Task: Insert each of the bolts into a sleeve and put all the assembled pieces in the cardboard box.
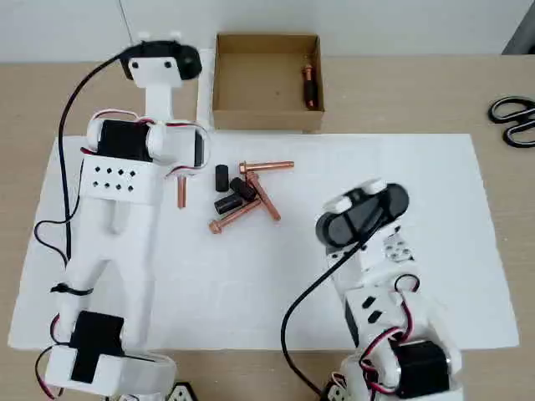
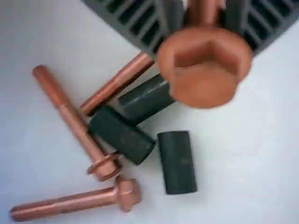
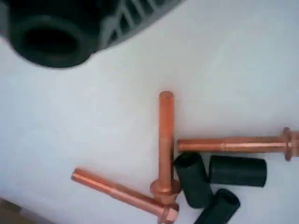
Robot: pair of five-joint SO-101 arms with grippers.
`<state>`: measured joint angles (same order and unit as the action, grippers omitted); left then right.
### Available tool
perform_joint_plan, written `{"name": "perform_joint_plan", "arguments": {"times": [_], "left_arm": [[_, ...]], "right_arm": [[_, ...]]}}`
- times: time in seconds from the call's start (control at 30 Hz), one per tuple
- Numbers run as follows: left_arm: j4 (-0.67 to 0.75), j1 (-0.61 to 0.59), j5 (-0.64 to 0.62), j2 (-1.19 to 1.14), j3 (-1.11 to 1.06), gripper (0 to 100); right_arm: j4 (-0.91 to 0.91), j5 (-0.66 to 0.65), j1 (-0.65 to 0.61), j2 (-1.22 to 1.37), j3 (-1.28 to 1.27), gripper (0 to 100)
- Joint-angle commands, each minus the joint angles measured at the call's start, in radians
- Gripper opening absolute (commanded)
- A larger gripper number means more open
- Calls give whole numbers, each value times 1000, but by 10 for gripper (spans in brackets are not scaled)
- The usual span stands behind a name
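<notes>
Two tight grips, jaws mostly cropped: L gripper (image 2: 202,16) on blurry bolt (image 2: 203,67), R gripper (image 3: 53,21) on sleeve (image 3: 46,44).

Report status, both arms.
Left gripper shut on copper flanged bolt. Right gripper shut on black cylindrical sleeve. Three bolts, three sleeves loose; one assembled piece in cardboard box. No obstruction.

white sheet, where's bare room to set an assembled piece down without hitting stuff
Bare: the sheet from the pile of loose bolts and sleeves out to the scissors side; the strip between left arm and right arm; the cardboard box floor away from the piece inside. Crowded: that pile.
</notes>
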<state>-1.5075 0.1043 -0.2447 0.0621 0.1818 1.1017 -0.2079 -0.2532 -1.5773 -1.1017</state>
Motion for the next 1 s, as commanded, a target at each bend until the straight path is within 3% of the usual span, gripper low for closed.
{"name": "perform_joint_plan", "arguments": {"times": [0.0, 0.2, 0.43, 0.7, 0.83, 0.97], "left_arm": [[64, 75, -28, 133, 7, 5], [74, 201, -40, 256, 1, 5], [126, 215, -196, 196, 1, 5], [295, 348, -153, 180, 1, 5], [259, 411, -150, 282, 4, 5], [144, 388, -155, 425, -1, 5]], "right_arm": [[-22, -35, -5, -85, -25, 4], [-28, -44, -5, -147, -46, 4], [-30, -41, -8, -242, -161, 4], [-122, 198, -5, -229, -215, 4], [-120, 212, -1, -234, -235, 4], [-116, 212, -1, -234, -236, 4]]}}
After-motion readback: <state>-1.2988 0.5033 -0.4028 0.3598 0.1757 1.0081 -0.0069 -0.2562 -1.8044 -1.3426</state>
